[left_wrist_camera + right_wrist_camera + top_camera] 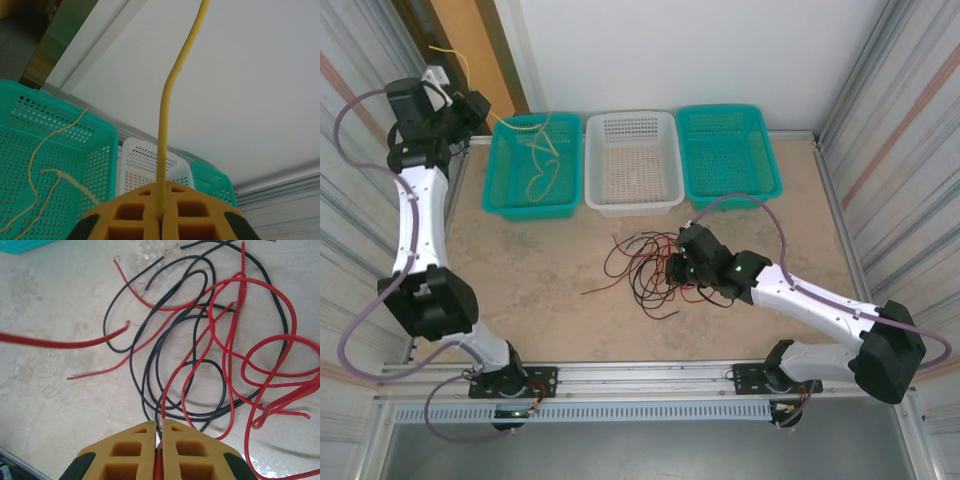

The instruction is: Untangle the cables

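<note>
The left gripper (160, 217) is clamped on a yellow cable (164, 125), whose top runs out of frame. Its tail lies in the basket (502, 190) at the table's (520, 265) far-left edge. The right gripper (159, 440) pinches a red cable (158, 466) at the mid-table tangle (645, 268); which strand is unclear.

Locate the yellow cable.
Left wrist view: the yellow cable is clamped in the left gripper; top view, far left, it trails into the left teal basket.

jaws: clamped on yellow cable (162, 150) | cable: rises straight up | teal basket (95, 155): lower left
</note>
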### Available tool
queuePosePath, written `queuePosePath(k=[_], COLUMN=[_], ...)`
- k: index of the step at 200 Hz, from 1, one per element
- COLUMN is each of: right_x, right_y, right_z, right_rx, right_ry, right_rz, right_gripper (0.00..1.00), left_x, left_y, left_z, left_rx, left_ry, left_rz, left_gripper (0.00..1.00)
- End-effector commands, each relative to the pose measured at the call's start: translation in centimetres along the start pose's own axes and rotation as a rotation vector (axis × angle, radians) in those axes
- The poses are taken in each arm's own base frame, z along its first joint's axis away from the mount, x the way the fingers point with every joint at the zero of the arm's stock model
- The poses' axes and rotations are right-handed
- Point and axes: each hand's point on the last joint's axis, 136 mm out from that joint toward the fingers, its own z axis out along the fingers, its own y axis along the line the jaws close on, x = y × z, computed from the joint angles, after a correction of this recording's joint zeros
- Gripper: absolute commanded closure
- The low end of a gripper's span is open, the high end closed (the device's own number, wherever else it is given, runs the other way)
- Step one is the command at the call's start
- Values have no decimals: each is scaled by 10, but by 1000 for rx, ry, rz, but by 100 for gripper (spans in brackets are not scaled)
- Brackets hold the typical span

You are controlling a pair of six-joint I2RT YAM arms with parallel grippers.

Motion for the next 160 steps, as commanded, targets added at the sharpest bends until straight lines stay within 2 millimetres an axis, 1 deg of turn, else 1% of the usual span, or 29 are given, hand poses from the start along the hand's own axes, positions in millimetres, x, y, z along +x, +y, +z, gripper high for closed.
queuePosePath(k=[1, 33, 36, 39, 43, 50, 54, 58, 67, 70, 82, 92, 109, 128, 137, 140, 155, 160], right_x=[-9, -13, -13, -13, -13, -14, -14, -14, -15, -16, -17, -18, -22, -27, -30, -32, -40, -43], right_y=[5, 9, 9, 9, 9, 10, 10, 11, 11, 12, 13, 14, 15, 15, 18, 20, 28, 30], right_z=[-8, -13, -13, -13, -13, -14, -14, -14, -16, -16, -19, -21, -22, -24, -27, -28, -34, -37], right_rx=[21, 14, 14, 14, 15, 13, 13, 12, 11, 10, 5, 0, 10, 37, 40, 38, 26, 22], right_ry=[-22, -33, -33, -33, -32, -32, -32, -32, -35, -36, -41, -44, -45, -30, -31, -32, -43, -49], right_rz=[11, 10, 9, 8, 8, 7, 6, 4, 4, 4, 5, 2, -3, -3, -5, -6, -10, -12], right_gripper=[100, 100, 100, 100, 100, 100, 100, 100, 100, 100, 100, 100, 100, 100, 100, 100, 100, 100], left_x=[0, 15, 19, 21, 26, 37, 45, 53, 68, 73, 84, 88, 91, 90, 90, 90, 96, 101], left_y=[2, 20, 23, 26, 30, 39, 44, 48, 54, 56, 57, 57, 52, 43, 37, 32, 9, 3], left_z=[15, 47, 51, 55, 60, 69, 74, 78, 82, 82, 77, 69, 52, 23, 8, 2, -21, -28], left_rx=[-5, -43, -48, -54, -61, -73, -81, -86, -100, -109, -146, -188, -267, -427, -479, -481, -448, -434], left_ry=[20, 71, 84, 95, 114, 155, 183, 213, 263, 274, 282, 267, 252, 207, 174, 160, 113, 105], left_rz=[43, 80, 83, 87, 91, 92, 89, 88, 98, 106, 146, 178, 231, 340, 380, 390, 421, 428], left_gripper=[100, 100, 94, 87, 73, 46, 34, 26, 15, 12, 6, 2, 1, 2, 4, 4, 8, 9])
